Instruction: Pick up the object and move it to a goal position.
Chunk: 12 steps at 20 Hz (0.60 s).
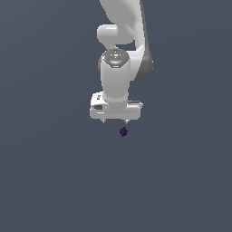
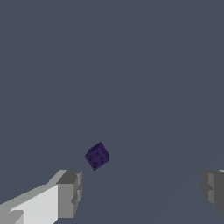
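One tiny dark purple-navy cube (image 1: pixel 123 132) lies on the flat grey counter (image 1: pixel 50 181), just below the white pincer (image 1: pixel 115 121) in the exterior view and a little toward that view's right. It sits turned at an angle, so a corner rather than a flat face points toward the camera. The cube is much smaller than the span of the pincer's white body.

The Franka arm (image 1: pixel 118 68) comes down from the top of the exterior view, its wrist pointing straight down at the counter. The pincer's two short fingers (image 1: pixel 126 121) stand well apart, with nothing held between them. The cube is not touching either finger; in the exterior view it appears just under the finger on that view's right.

The wrist view shows the cube (image 2: pixel 96 156) with small dark round marks on one face, resting on the bare counter (image 2: pixel 131 65). The two grey fingertips (image 2: pixel 70 192) show at the edges of the frame, far apart, and the cube lies near one of them but clear of it, not in the middle of the gap.
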Available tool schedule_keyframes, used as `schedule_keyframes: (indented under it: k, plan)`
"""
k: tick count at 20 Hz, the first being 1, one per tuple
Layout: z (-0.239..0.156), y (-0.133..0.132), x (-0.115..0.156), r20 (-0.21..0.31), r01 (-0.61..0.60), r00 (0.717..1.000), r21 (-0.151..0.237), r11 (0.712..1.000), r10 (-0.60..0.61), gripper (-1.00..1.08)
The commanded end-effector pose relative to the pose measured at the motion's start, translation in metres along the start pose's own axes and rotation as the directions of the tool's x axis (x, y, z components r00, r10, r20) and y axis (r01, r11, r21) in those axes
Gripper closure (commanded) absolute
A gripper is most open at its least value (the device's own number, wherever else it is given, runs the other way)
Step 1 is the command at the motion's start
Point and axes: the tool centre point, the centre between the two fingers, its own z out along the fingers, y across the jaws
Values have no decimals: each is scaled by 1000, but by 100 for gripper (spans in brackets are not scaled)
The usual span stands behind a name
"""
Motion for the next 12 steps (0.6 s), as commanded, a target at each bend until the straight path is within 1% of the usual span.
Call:
schedule_keyframes:
  k: [1,4,9,12]
  plan:
    - [0,0,0,0,0,1000,0,1000,0,-92]
    - [1,6,-1,5,-9,1000,-3,1000,9,-92]
    - [6,32,-7,27,-52,998,-19,998,52,-92]
    - [7,38,-8,32,-60,998,-23,998,60,-92]
